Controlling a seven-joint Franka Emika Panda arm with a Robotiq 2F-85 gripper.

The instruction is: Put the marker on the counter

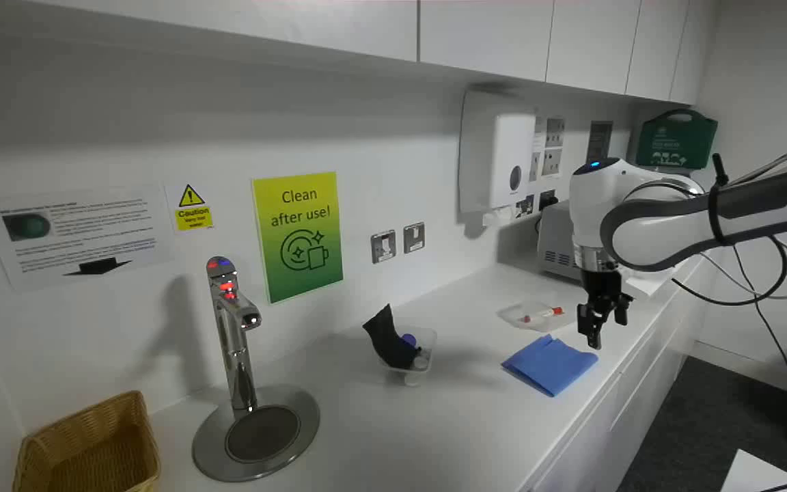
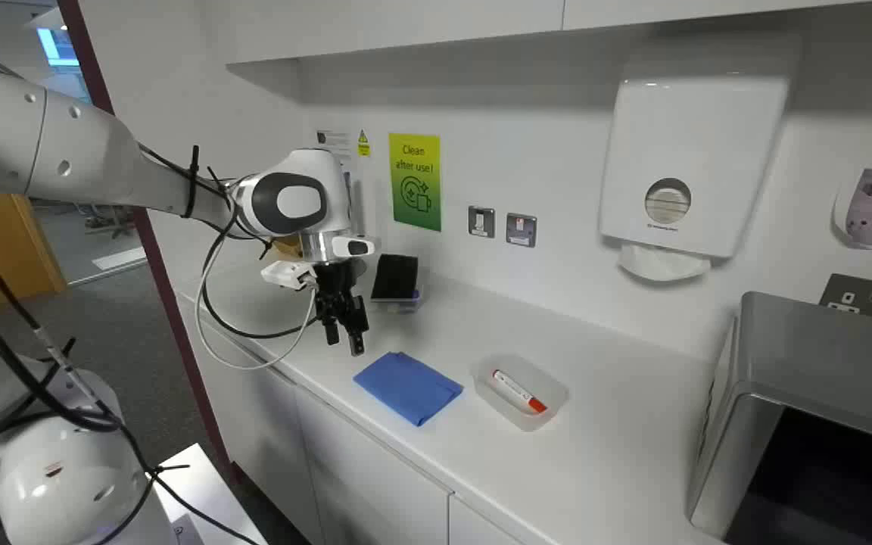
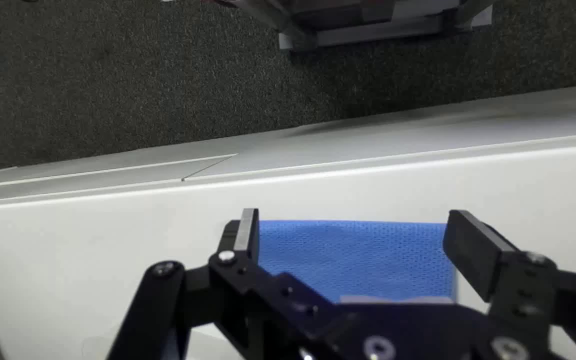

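We find the marker [image 2: 518,391] lying inside a shallow clear tray [image 2: 544,378]; in an exterior view its white body slants from far left to near right, where the red end points. The tray rests on the long white surface [image 2: 610,446], and there, just left of it, we see a folded blue cloth [image 2: 409,388].

Our tool [image 3: 353,232] stands wide: in the wrist view its two fingers [image 3: 246,231] are well apart, and we look down past them at the blue cloth showing in the gap. In both exterior views the tool points downward above the surface, near the cloth and apart from the marker; exactly how high it hangs we cannot tell.

In an exterior view we see, left of the cloth, a clear tub [image 1: 429,338] with a dark object [image 1: 387,338] leaning out of it. Farther left, an upright tap [image 1: 233,342] rises from the rim of a round steel sink [image 1: 306,424], and a wicker basket [image 1: 141,430] sits at the near left. In an exterior view a white dispenser [image 2: 697,136] hangs on the wall [image 2: 542,151] at the far right, and below it, nearer to us, stands a grey box [image 2: 822,356] with a dark front.
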